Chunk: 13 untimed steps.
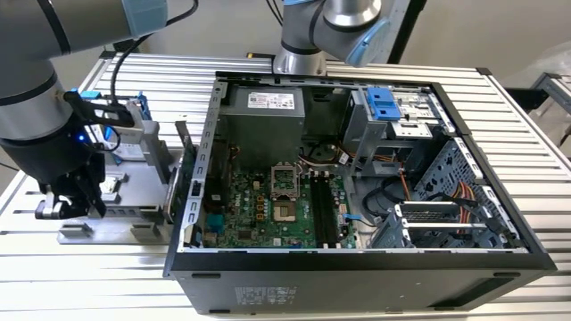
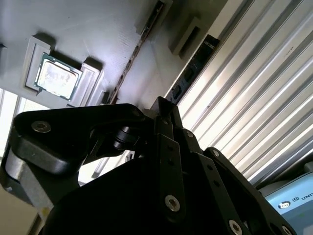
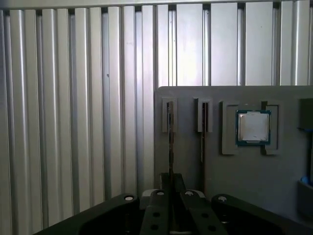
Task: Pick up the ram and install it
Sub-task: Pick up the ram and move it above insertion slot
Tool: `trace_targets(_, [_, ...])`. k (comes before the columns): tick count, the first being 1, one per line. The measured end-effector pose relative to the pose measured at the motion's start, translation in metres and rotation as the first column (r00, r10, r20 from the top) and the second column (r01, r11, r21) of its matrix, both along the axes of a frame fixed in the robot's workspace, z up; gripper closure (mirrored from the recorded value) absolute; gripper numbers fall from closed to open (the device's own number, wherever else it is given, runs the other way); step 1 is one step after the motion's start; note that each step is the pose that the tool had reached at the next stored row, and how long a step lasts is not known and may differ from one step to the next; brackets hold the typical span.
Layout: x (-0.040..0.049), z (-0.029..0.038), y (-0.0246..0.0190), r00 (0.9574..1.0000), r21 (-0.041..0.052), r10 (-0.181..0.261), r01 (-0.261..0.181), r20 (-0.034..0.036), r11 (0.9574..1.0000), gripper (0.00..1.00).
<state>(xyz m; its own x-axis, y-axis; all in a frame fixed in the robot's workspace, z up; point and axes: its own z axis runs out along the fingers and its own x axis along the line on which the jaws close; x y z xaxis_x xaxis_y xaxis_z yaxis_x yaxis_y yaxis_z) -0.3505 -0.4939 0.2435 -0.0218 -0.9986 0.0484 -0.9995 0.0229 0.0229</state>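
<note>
- We see the gripper (image 1: 69,200) low over a grey holder (image 1: 116,234). The holder lies on the ribbed metal surface (image 1: 89,281), to the exterior view's left of the open computer case (image 1: 357,281).
- In the first wrist view the gripper (image 3: 170,183) is centred on the ram (image 3: 170,142). The ram is a thin stick held on edge above the slot nearest the border of the holder (image 3: 234,181).
- As far as we can make out, the jaws are closed on the near end of the ram, one on each face. The far end of the ram is clear of its slot.
- In the second wrist view the ram (image 2: 193,63) shows as a dark strip with chips. It runs beside the surface (image 2: 254,98) towards the gripper (image 2: 164,115).
- A second stick (image 3: 203,137) stands on edge in the next slot, parallel and just beside the ram. Beyond it a processor chip (image 3: 253,126) lies flat in its pocket.
- Inside the case we see the green motherboard (image 1: 259,207) lying flat, with long dark slots (image 1: 323,207) near its middle.
</note>
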Motion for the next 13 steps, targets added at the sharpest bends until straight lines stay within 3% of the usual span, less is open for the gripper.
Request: trace_targets(13, [-0.0001, 0.0112, 0.0001, 1.0000, -0.0001, 0.000, 0.000, -0.0001, 1.0000, 1.00])
